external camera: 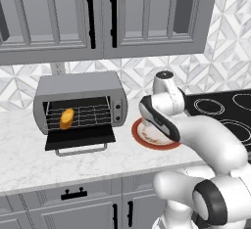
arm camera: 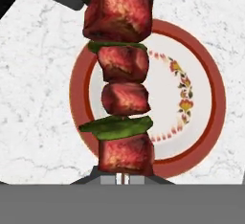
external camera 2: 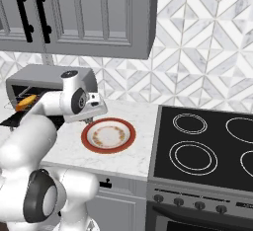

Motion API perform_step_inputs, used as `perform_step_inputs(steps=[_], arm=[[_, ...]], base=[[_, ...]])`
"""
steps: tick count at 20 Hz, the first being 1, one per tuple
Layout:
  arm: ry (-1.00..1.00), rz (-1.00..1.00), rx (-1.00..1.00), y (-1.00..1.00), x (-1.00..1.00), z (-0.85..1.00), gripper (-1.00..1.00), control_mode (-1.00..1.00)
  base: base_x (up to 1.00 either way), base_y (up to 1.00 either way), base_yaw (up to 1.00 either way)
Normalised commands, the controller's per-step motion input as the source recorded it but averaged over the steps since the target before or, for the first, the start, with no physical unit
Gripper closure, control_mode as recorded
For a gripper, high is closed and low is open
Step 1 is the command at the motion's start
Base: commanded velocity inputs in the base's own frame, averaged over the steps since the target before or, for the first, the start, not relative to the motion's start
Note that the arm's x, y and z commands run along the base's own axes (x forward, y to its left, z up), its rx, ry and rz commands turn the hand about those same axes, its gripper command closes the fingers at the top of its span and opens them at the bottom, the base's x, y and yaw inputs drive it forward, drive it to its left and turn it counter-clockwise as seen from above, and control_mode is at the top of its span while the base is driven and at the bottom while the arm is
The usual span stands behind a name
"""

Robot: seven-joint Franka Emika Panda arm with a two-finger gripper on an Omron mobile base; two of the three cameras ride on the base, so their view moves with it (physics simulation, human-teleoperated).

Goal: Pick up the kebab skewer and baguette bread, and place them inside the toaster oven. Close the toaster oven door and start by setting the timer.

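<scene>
You are gripping the kebab skewer (arm camera: 122, 84) by its stick, its long axis running up the hand view's centre above the plate (arm camera: 210, 122). The toaster oven (external camera: 81, 103), baguette bread (external camera: 66, 118) inside, is sitting left of centre in the left base view.

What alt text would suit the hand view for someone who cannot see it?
A skewer of red-brown meat chunks and green pepper pieces, clamped at its base by the jaws, runs up the frame. Behind it a white plate with a red rim sits on a white marbled counter.
</scene>
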Motion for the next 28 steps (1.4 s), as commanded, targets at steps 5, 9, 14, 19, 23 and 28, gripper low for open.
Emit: perform_step_inputs(steps=[5,9,14,19,23,28], arm=[[0.00,0.00,0.00,1.00,0.00,0.13,1.00,-1.00],[0.00,0.00,0.00,1.00,0.00,0.08,1.00,-1.00],[0.02,0.00,0.02,0.99,0.00,0.03,1.00,-1.00],[0.00,-0.05,0.07,0.46,0.00,-0.01,1.00,-1.00],[0.00,-0.02,0.09,0.43,0.12,-0.03,1.00,-1.00],[0.00,0.00,0.07,0.39,0.26,-0.03,1.00,-1.00]], base=[[0.00,0.00,0.00],[0.00,0.00,0.00],[0.00,0.00,0.00],[0.00,0.00,0.00],[0.00,0.00,0.00],[0.00,0.00,0.00]])
